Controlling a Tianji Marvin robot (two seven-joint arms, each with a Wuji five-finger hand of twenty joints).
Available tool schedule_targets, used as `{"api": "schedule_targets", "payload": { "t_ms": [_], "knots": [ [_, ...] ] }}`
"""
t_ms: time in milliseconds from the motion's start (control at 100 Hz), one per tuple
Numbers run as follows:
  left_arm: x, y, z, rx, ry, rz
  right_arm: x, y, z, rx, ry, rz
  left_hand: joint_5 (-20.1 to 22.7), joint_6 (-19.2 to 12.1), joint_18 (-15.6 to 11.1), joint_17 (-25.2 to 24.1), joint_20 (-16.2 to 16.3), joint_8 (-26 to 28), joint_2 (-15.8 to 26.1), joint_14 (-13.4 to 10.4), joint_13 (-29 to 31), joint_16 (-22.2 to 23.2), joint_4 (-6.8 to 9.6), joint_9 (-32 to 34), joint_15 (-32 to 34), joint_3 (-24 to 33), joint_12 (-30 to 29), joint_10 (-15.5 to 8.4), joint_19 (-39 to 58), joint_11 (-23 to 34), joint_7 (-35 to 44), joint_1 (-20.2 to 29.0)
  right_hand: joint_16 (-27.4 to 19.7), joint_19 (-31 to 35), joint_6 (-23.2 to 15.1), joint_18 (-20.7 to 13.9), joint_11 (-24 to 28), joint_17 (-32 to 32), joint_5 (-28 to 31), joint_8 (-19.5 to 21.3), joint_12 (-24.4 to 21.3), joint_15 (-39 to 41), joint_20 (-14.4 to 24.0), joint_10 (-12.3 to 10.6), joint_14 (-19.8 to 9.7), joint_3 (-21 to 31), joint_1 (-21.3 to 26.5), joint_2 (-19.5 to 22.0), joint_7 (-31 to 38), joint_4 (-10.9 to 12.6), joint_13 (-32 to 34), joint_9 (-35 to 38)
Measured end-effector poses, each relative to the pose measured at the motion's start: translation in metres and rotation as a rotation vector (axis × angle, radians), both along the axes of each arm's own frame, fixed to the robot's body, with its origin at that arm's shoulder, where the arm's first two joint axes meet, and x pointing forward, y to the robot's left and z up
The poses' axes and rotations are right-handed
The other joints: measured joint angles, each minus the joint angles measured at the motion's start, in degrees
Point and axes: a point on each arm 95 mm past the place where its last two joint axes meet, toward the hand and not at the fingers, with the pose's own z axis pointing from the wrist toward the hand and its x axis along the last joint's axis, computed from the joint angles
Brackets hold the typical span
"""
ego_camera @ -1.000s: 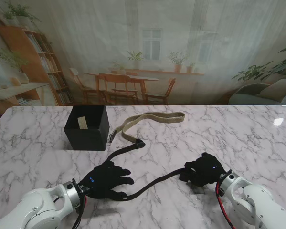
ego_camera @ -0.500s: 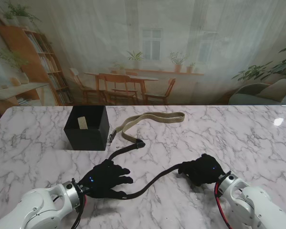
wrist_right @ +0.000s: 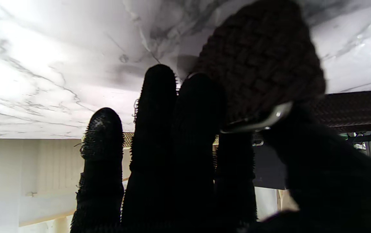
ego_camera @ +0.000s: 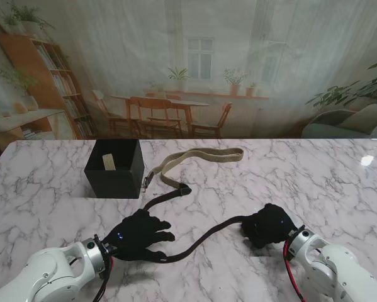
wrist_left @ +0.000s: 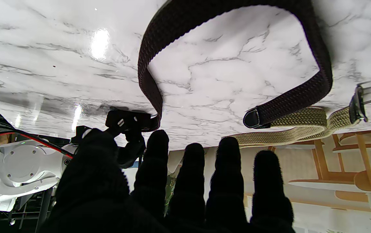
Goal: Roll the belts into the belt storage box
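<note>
The right hand (ego_camera: 270, 224) is closed on the buckle end of the dark woven belt (ego_camera: 204, 238), at about 5 o'clock on the marble table (ego_camera: 314, 176). The left hand (ego_camera: 136, 236), at 7 o'clock, lies flat over the middle of this belt with fingers (wrist_left: 190, 174) spread apart, gripping nothing. The belt's other end touches the tan belt (ego_camera: 197, 156) near the centre. The black storage box (ego_camera: 114, 168) stands at 11 o'clock.
</note>
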Motion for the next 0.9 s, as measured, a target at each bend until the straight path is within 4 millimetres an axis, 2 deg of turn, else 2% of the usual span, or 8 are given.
{"api": "schedule_targets", "payload": {
  "t_ms": [130, 190, 490, 540, 600, 650, 770, 900],
  "knots": [
    [0.001, 0.001, 0.0, 0.004, -0.003, 0.005, 0.002, -0.002, 0.004, -0.031, 0.047, 0.012, 0.0, 0.0, 0.01, -0.01, 0.0, 0.0, 0.0, 0.0, 0.0, 0.0, 0.0, 0.0, 0.0, 0.0, 0.0, 0.0, -0.04, 0.0, 0.0, 0.0, -3.51, -0.54, 1.09, -2.07, -8.81, -1.08, 0.51, 10.33, -4.9, -3.55, -0.45, -0.21, -0.51, 1.2, -4.42, -0.02, -8.46, 6.14, -1.74, 0.57],
    [0.001, 0.001, 0.0, 0.004, -0.003, 0.006, 0.002, -0.002, 0.008, -0.049, 0.094, 0.013, 0.0, 0.0, 0.01, -0.02, -0.01, 0.0, 0.0, 0.0, 0.0, 0.0, 0.0, 0.01, 0.0, 0.0, 0.01, 0.0, -0.04, 0.0, 0.0, 0.0, -4.98, -1.11, 2.84, -2.16, -13.55, -2.43, -0.7, 13.54, -6.62, -5.35, -0.45, -0.21, -1.08, 1.97, -4.63, -1.17, -11.72, 7.68, -4.17, 0.47],
    [0.001, 0.001, 0.0, 0.004, -0.001, 0.008, -0.003, -0.003, 0.024, -0.165, 0.199, 0.052, 0.0, 0.0, 0.04, -0.05, -0.01, 0.0, 0.0, 0.0, 0.0, 0.0, 0.0, 0.01, 0.0, 0.0, 0.01, 0.0, -0.07, 0.0, 0.0, 0.0, -10.71, -5.18, 7.83, -4.94, -23.06, -7.06, -10.95, 16.66, -12.61, -10.87, -1.72, -0.44, -4.22, 5.44, -4.99, -10.51, -15.08, 8.24, -12.68, -6.46],
    [0.001, 0.002, 0.0, 0.004, -0.001, 0.008, -0.004, -0.003, 0.025, -0.181, 0.198, 0.056, 0.0, 0.0, 0.04, -0.05, -0.01, 0.0, 0.0, 0.0, 0.0, 0.0, 0.0, 0.01, 0.0, 0.0, 0.01, 0.0, -0.07, 0.0, 0.0, 0.0, -11.6, -5.23, 7.84, -5.59, -24.13, -7.08, -11.54, 16.68, -12.99, -10.88, -2.06, -0.73, -4.47, 6.71, -4.6, -12.84, -15.08, 8.08, -12.74, -6.5],
    [0.001, 0.002, 0.0, 0.004, -0.001, 0.008, -0.004, -0.003, 0.025, -0.198, 0.188, 0.059, 0.0, 0.0, 0.04, -0.05, -0.01, 0.0, 0.0, 0.0, 0.0, 0.0, 0.0, 0.01, 0.0, 0.0, 0.01, 0.0, -0.07, 0.0, 0.0, 0.0, -12.24, -5.24, 7.84, -6.44, -24.76, -6.91, -11.57, 16.83, -13.38, -10.89, -2.64, -0.75, -4.54, 8.38, -2.65, -15.22, -15.08, 5.69, -12.77, -6.5],
    [0.001, 0.002, 0.0, 0.004, -0.002, 0.008, -0.003, -0.003, 0.026, -0.21, 0.178, 0.061, 0.0, 0.0, 0.04, -0.05, -0.01, 0.0, 0.0, 0.0, 0.0, 0.0, 0.0, 0.01, 0.0, 0.0, 0.01, 0.0, -0.07, 0.0, 0.0, 0.0, -12.88, -5.24, 7.84, -7.29, -25.64, -6.28, -11.57, 16.83, -13.47, -10.91, -2.79, -0.75, -4.59, 9.46, -1.28, -16.93, -15.08, 5.1, -12.78, -6.35],
    [0.002, 0.002, 0.001, 0.004, -0.002, 0.01, -0.003, -0.003, 0.026, -0.226, 0.152, 0.061, 0.0, 0.0, 0.04, -0.05, -0.01, 0.0, 0.0, 0.0, 0.0, 0.0, 0.0, 0.03, 0.0, 0.0, 0.01, 0.0, -0.07, 0.0, 0.0, 0.0, -13.3, -4.56, 7.84, -9.37, -28.63, -3.65, -11.49, 16.66, -13.49, -11.51, -3.41, -0.65, -4.61, 9.42, 1.66, -17.65, -14.29, 3.03, -11.97, -4.73],
    [0.002, 0.002, 0.001, 0.005, -0.003, 0.01, -0.003, -0.003, 0.024, -0.213, 0.118, 0.051, 0.0, 0.0, 0.05, -0.05, -0.01, 0.0, 0.0, 0.0, 0.0, 0.0, 0.0, 0.08, 0.0, 0.0, 0.01, 0.0, -0.08, 0.0, 0.0, 0.0, -13.33, -3.23, 7.84, -9.93, -30.26, -1.75, -9.27, 10.57, -13.3, -11.58, -4.48, -0.71, -4.63, 6.45, 1.67, -17.7, -11.38, 1.17, -9.5, -1.57]
  ]
}}
